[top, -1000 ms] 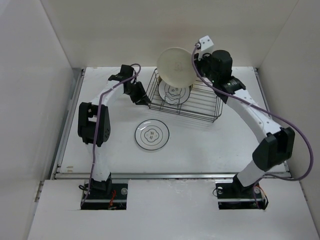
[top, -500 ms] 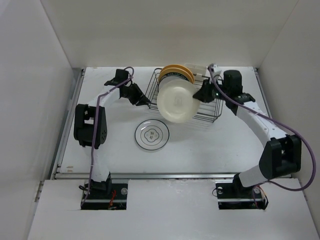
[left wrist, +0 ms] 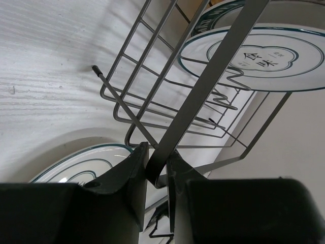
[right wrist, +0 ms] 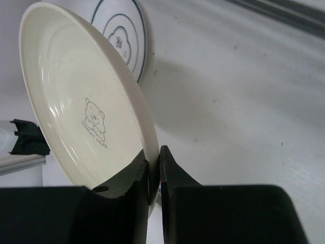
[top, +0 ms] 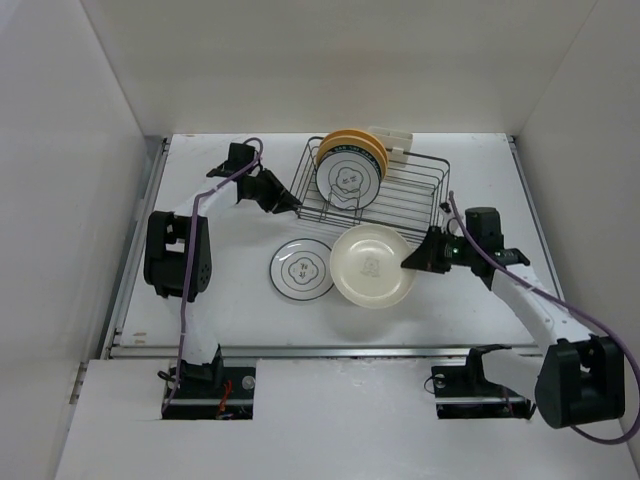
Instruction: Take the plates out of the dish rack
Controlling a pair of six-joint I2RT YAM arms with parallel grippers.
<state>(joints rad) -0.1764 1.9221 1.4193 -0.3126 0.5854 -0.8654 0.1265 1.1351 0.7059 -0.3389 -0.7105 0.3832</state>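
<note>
**Cream plate brought down out of the rack to the table's near side**

Since a second ago my right arm has swung the cream plate [top: 372, 265] from high above the dish rack [top: 410, 200] down to the near side of it, low over the table [top: 220, 310]. My right gripper [top: 420, 262] is clamped on that plate's right rim, one finger on each face. The wrist view shows the plate tilted, with a small bear motif on its inner face. I cannot tell whether its lower edge touches the table. Its left edge comes right up to the ringed plate [top: 303, 268] lying flat on the table; whether the two touch I cannot say.

My left gripper [top: 292, 205] sits at the rack's left end, about where it was before. Its fingers [left wrist: 133, 173] are closed on one of the rack's dark wires, which runs up between them.

Plates stand upright in the rack's far left part. At the front is a white one with thin dark rings [top: 347, 178], a teal-patterned rim [left wrist: 216, 14] shows just behind it, and a yellow-orange plate [top: 345, 142] is at the back. A small cream clip piece [top: 392, 143] sits on the rack's far long side.
</note>
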